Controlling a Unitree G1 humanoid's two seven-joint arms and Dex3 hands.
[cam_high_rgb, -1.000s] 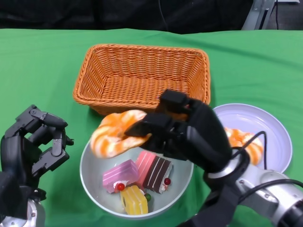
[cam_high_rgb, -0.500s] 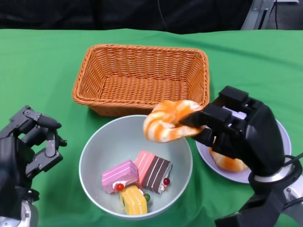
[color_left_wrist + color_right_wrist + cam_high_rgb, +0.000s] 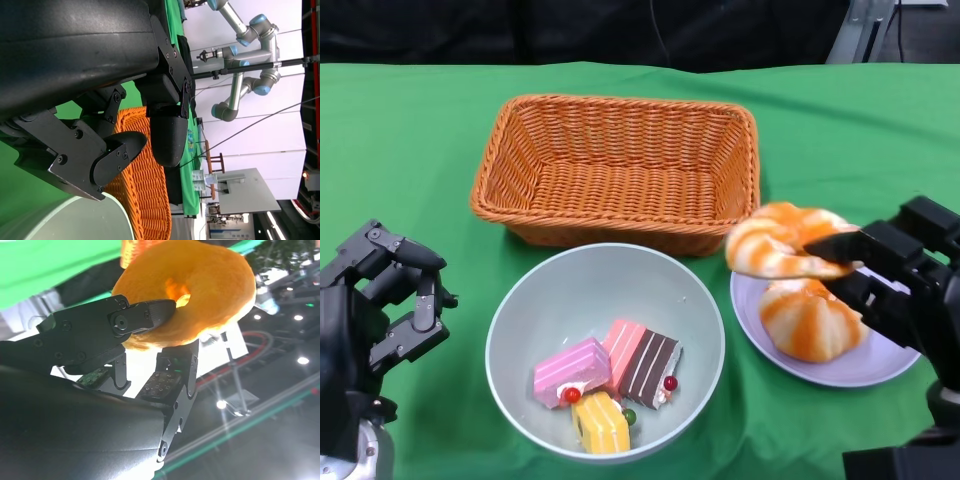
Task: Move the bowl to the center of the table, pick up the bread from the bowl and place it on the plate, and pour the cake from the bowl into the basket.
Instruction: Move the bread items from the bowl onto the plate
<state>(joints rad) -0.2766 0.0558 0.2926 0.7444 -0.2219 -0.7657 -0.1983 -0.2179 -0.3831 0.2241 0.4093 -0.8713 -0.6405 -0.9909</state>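
My right hand [image 3: 900, 285] holds a ring-shaped orange-and-white bread [image 3: 782, 241] over the left edge of the lavender plate [image 3: 880, 368]; the right wrist view shows the same bread [image 3: 195, 287] pinched between black fingers [image 3: 100, 330]. A second bread [image 3: 812, 320] lies on the plate. The pale grey bowl [image 3: 550, 290] sits in front of the wicker basket [image 3: 618, 165] and holds a pink cake [image 3: 572, 370], a pink-and-brown cake [image 3: 645, 362] and a yellow cake [image 3: 601, 424]. My left hand [image 3: 375, 325] hangs left of the bowl, fingers curled, holding nothing.
Green cloth [image 3: 410, 130] covers the table. The basket [image 3: 145, 195] and the bowl's rim [image 3: 65, 220] show in the left wrist view, with a robot arm [image 3: 240, 40] in the room behind.
My right hand has carried the ring bread from above the bowl rightward, to above the plate. The left hand has barely moved.
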